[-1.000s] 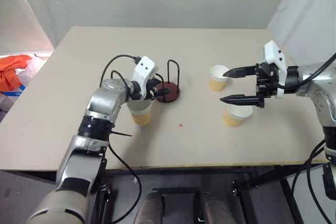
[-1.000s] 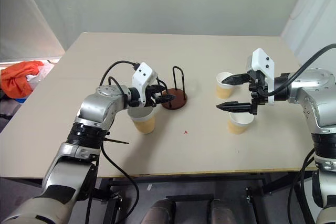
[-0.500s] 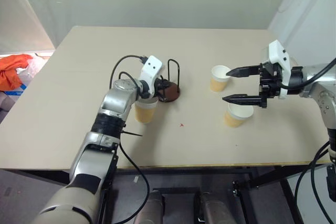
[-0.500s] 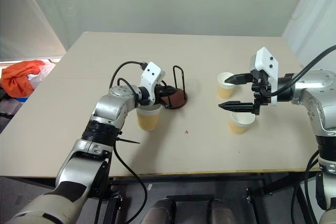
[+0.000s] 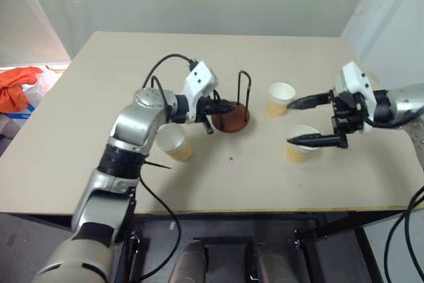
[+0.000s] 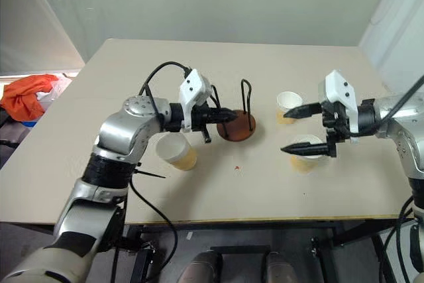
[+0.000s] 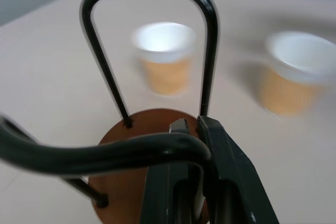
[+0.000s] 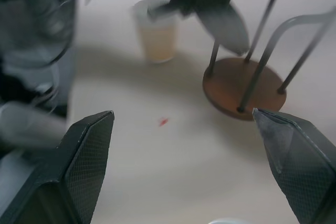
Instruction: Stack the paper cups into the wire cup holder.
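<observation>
now | left claw (image 6: 222,116) clamped on wire cup holder (image 6: 237,126) loop | right claw (image 6: 297,128) apart over a paper cup (image 6: 305,152)

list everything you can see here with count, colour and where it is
paper cups: 3, tan with white rims, one on the table's left part under the left arm, two on its right part
wire cup holder: 1, reddish-brown base with black wire loops, mid-table
table: 1, beige
cloth: 1, orange, beyond the table's left edge
left end effector: 1, black, shut on a holder loop
right end effector: 1, black, open, over the nearer right cup
</observation>
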You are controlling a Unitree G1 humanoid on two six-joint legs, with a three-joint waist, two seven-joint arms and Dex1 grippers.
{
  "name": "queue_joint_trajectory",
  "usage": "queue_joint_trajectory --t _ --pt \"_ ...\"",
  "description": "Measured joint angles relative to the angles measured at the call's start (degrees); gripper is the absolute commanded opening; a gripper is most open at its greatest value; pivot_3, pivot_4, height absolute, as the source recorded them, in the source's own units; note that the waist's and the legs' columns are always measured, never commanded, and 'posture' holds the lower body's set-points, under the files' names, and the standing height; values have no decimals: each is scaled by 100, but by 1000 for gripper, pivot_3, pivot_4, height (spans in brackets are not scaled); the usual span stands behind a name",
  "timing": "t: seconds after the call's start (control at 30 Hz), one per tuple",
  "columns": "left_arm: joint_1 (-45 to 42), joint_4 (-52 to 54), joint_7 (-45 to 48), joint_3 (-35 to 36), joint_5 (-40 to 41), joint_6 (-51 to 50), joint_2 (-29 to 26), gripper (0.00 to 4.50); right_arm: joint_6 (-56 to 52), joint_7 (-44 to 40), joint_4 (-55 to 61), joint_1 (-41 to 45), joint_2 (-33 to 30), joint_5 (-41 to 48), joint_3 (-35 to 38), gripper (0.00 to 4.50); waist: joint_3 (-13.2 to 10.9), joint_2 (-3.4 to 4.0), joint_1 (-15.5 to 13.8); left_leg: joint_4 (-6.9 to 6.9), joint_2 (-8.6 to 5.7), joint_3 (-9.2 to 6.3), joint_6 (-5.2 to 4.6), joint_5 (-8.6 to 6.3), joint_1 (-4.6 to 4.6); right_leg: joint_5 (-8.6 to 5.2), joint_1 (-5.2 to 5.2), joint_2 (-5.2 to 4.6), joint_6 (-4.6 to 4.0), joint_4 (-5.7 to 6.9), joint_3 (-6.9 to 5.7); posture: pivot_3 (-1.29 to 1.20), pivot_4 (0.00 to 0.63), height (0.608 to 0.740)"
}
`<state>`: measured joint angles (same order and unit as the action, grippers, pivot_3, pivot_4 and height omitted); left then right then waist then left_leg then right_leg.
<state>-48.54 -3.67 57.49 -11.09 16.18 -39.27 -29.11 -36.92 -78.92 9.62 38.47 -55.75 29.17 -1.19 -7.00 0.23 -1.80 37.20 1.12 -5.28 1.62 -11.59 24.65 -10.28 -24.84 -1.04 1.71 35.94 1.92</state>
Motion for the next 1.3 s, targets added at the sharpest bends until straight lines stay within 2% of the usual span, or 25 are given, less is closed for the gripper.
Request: queue_joint_trajectory --t 0.13,0.57,0.87,0.9,1.0,1.27,1.3 --pt "234 471 228 -237 69 -186 -141 75 209 -156 -22 -64 -133 -144 -44 4500 0 0 1 11 -7 -14 -18 -11 8 -1 1 -15 6 0 3 0 150 740" --pt "772 1696 586 -344 486 -688 -839 75 279 -160 14 -158 -117 -241 -289 4500 0 0 2 19 0 -19 -26 -15 8 5 2 -21 7 2 2 0 150 740" --pt "960 1858 188 -628 435 -750 -617 75 283 -126 178 -158 -41 -382 -633 4500 0 0 3 19 1 -19 -26 -16 8 7 2 -24 3 1 1 0 150 740" --pt "973 1857 153 -687 432 -754 -593 629 284 -124 178 -157 -41 -397 -635 4500 0 0 3 19 1 -19 -26 -16 8 7 2 -24 3 1 1 0 150 740" --pt "977 1857 14 -776 374 -756 -561 1416 284 -118 178 -157 -39 -411 -635 4500 0 1 4 19 2 -19 -26 -17 6 7 2 -24 3 2 0 0 150 740" --pt "1016 1853 -130 -915 201 -667 -592 4244 279 -94 168 -156 -5 -427 -635 4500 0 0 5 19 2 -19 -25 -17 5 7 2 -24 2 2 0 0 150 740" --pt "1016 1855 -113 -915 202 -664 -654 4484 282 -93 150 -154 -18 -454 -634 4500 0 0 6 18 2 -19 -25 -17 4 7 2 -23 2 2 0 0 150 740"
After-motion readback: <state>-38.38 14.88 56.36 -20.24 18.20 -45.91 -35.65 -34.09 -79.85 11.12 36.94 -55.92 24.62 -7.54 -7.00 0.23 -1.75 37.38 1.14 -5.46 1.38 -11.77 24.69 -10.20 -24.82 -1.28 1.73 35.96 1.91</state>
